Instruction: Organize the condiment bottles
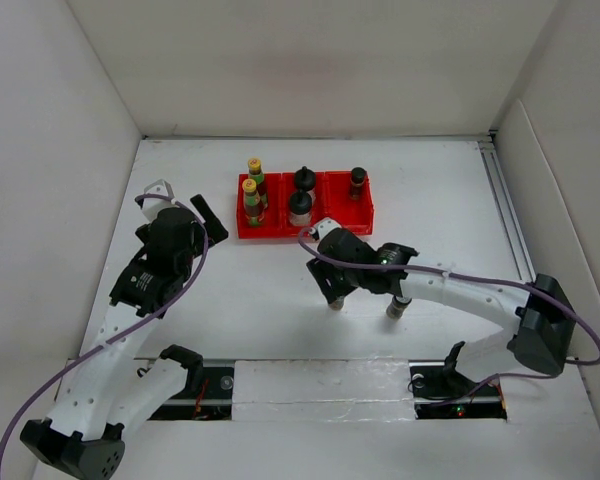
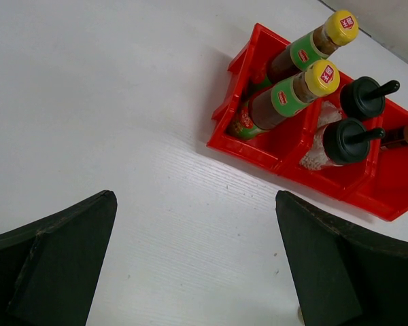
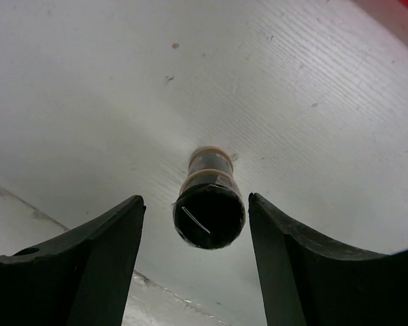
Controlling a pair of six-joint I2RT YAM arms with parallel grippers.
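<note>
Glossy red tray, three bins: two tall yellow-capped bottles left, two squat white jars middle, one dark-capped shaker right. Right gripper straddles a cylindrical shaker on the white table, fingers apart, not touching. A second shaker stands nearby. Left gripper gapes wide, empty.

— What sort of place are we looking at?
— It's looking like a robot lab cell. Plain white panels are boxing in a white table, and a left arm and right arm are sitting bolted to a rail.
</note>
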